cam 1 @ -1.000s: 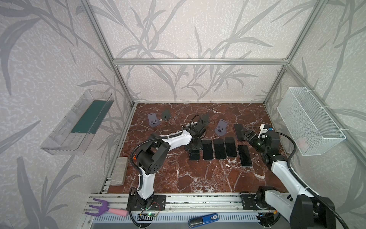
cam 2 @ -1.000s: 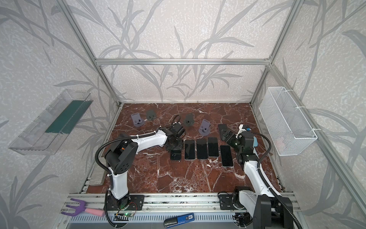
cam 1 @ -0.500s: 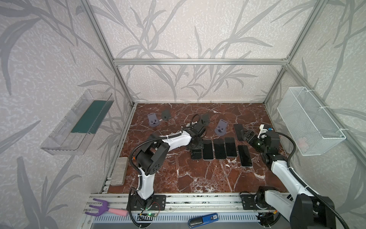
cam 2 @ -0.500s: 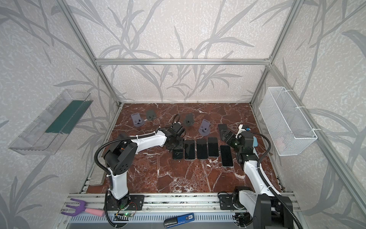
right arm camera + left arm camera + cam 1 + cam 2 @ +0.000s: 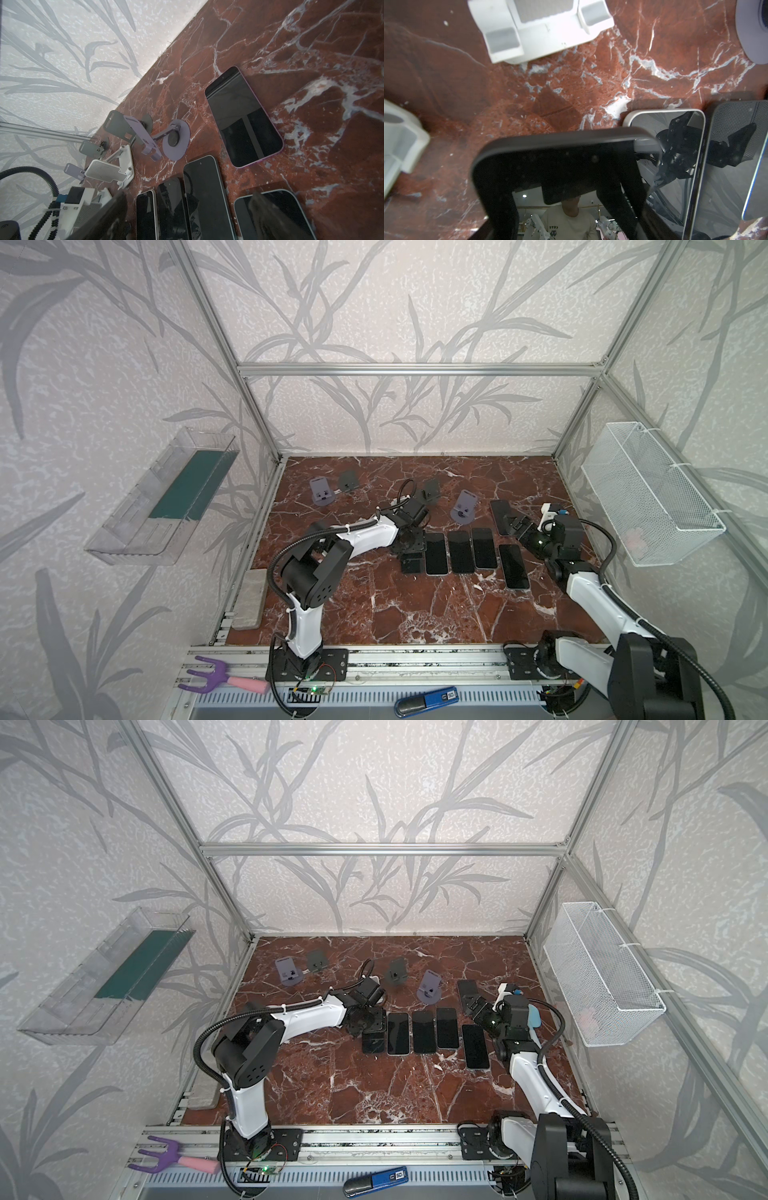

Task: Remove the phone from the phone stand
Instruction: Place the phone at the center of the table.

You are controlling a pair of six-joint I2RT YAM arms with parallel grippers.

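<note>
Leaf-patterned walls close in your red marble table. Across its middle a row of phones lies face up, side by side. Your left fingers are closed on the black phone at the left end of that row. In the left wrist view it sits tilted, one edge raised over the corner of the white-edged phone beside it. I judge it is clear of its stand and held there to be laid flat as the next in line. The grip is on the end nearer the back edge, so the front end is free to touch down first.

The stands are white, purple and grey. They sit toward the back edge and look empty, which fits a layout of stands behind and phones in front.

Your right fingers are spread open and hold nothing. They hang well above the table, near a lone phone lying flat near the right edge, behind the row's right end — probably parked clear of the left arm.

When you lower the black phone, mind the neighbour: the two are nearly touching, and a glass face is slick.
</note>
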